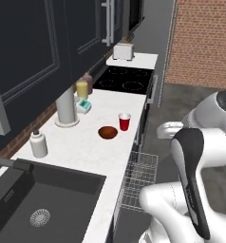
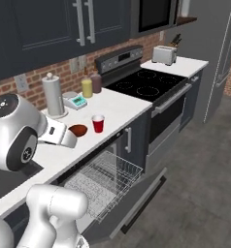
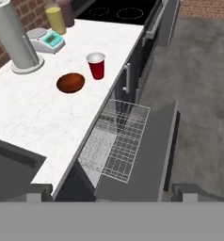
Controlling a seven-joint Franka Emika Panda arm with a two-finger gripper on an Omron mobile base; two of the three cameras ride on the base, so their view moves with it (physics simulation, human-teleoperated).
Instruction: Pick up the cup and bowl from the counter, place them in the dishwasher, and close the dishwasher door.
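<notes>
The red cup [image 1: 125,122] [image 2: 98,123] [image 3: 96,65] stands upright near the front edge of the white counter [image 1: 81,147] [image 3: 34,122]. The reddish-brown bowl [image 1: 108,132] [image 2: 79,130] [image 3: 70,83] rests just beside it, toward the sink. Below the counter the dishwasher door [image 2: 137,193] [image 3: 149,155] hangs partly lowered, and the grey wire rack [image 1: 141,175] [image 2: 104,177] [image 3: 116,141] is pulled out over it, with nothing in it. My gripper [image 3: 112,194] is open and holds nothing; its fingertips [image 3: 38,192] stand wide apart. It hovers high above the rack, well short of cup and bowl.
A paper towel holder [image 1: 66,107], a small scale [image 1: 84,105], a yellow jar [image 1: 82,89] and a brown jar stand at the counter's back. A soap bottle [image 1: 38,144] and a dark sink [image 1: 43,204] lie nearer me. Black stove [image 1: 124,79] and toaster [image 1: 124,51] sit beyond.
</notes>
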